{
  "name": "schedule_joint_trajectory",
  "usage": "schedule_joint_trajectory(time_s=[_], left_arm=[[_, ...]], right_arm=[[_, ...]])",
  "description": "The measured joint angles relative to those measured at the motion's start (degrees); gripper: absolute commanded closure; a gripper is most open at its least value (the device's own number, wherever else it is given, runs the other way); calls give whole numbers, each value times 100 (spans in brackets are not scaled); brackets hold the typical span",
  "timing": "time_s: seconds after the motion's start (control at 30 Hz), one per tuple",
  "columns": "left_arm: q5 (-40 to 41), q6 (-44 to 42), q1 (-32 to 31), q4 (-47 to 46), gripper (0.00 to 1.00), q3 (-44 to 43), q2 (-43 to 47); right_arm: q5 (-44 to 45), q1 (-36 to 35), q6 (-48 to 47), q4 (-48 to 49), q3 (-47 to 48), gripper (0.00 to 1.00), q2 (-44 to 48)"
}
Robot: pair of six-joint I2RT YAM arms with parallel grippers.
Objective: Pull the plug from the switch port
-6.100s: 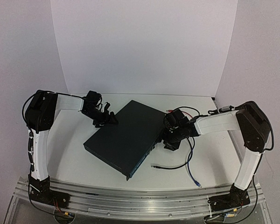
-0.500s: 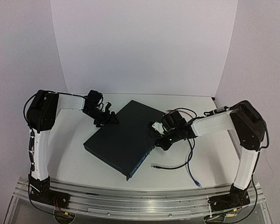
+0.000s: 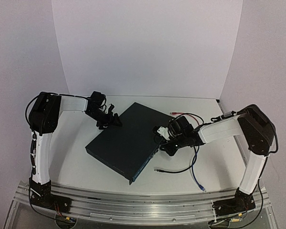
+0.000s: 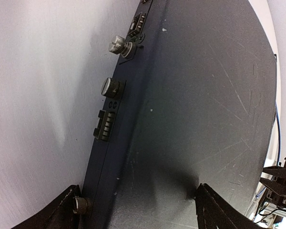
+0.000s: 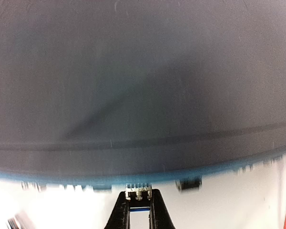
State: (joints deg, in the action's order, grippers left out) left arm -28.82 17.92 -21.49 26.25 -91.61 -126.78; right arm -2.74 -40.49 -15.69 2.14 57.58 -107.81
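Right fingers (image 5: 121, 212) pinch plug (image 5: 139, 192), seemingly beside switch (image 5: 133, 86)

Dark navy switch (image 3: 126, 138), pale plug (image 5: 139, 192), white table (image 3: 76, 155)

No legible text or markings — even on the switch (image 3: 126, 140).

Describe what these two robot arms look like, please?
The left arm and right arm each have white tubular links between bulky black joint housings, with thin black cables running alongside. The left gripper and right gripper are black, each with two slim tapered fingers.
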Motion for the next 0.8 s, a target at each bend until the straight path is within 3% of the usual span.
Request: schedule_joint_trajectory(time_s=[0.5, 0.8], left_arm=[[9, 9, -1, 27, 19, -20, -11], [-8, 11, -1, -9, 19, -10, -11]], right_arm=[[492, 46, 34, -804, -818, 100, 846], [1518, 50, 850, -1009, -1071, 100, 2495]])
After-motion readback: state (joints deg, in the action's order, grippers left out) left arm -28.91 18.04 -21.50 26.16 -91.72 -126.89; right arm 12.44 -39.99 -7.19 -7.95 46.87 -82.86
